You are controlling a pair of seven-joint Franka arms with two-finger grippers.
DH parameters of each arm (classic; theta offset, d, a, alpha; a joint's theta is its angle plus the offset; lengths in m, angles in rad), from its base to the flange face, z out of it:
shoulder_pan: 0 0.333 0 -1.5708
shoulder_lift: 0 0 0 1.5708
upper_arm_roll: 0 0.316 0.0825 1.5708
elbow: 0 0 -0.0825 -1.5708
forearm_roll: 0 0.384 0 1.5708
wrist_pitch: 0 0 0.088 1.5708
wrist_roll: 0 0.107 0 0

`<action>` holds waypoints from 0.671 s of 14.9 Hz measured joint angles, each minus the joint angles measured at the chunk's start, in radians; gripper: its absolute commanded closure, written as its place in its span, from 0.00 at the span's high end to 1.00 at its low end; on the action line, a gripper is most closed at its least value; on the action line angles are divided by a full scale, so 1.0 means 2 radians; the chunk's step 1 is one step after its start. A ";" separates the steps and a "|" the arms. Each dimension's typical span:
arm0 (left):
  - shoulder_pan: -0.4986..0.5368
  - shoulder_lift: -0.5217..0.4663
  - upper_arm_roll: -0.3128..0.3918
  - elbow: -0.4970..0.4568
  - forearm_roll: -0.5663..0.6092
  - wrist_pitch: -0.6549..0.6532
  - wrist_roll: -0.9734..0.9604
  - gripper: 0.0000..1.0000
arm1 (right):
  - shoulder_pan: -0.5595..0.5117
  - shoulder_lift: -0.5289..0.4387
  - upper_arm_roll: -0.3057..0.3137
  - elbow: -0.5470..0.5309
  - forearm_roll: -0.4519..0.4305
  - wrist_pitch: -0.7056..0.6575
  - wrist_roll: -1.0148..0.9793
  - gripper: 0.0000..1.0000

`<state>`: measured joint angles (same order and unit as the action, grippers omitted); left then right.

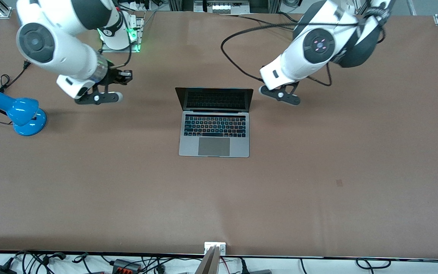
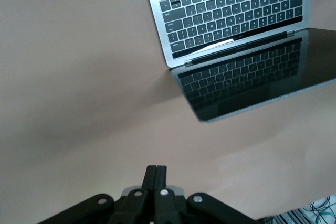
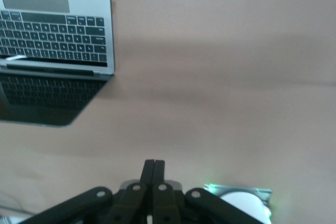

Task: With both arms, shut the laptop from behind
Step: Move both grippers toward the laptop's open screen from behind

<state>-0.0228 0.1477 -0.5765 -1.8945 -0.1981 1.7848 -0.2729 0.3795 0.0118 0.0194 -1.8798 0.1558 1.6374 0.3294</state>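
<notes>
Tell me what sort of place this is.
Probably a robotics lab test bench: two white Franka arms mounted at a bare brown table, loose cables and power adapters along its edge, and staged props, an open laptop and a blue desk lamp.

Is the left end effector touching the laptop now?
Apart. In the left wrist view, bare table lies between the shut left end effector and the open laptop; the front view shows it beside the screen.
</notes>
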 measured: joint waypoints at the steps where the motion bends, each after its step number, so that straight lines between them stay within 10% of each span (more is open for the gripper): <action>1: -0.001 0.007 -0.007 -0.006 0.000 0.012 -0.015 0.00 | 0.018 -0.009 0.000 -0.021 0.000 0.022 0.018 0.00; 10: -0.036 0.059 -0.026 -0.017 0.000 0.074 -0.074 0.00 | 0.123 -0.021 0.002 -0.138 0.027 0.176 0.049 0.00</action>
<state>-0.0941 0.2654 -0.6288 -1.9284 -0.1982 1.9320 -0.4215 0.6263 -0.0310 0.0233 -2.1551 0.2090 1.9891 0.4280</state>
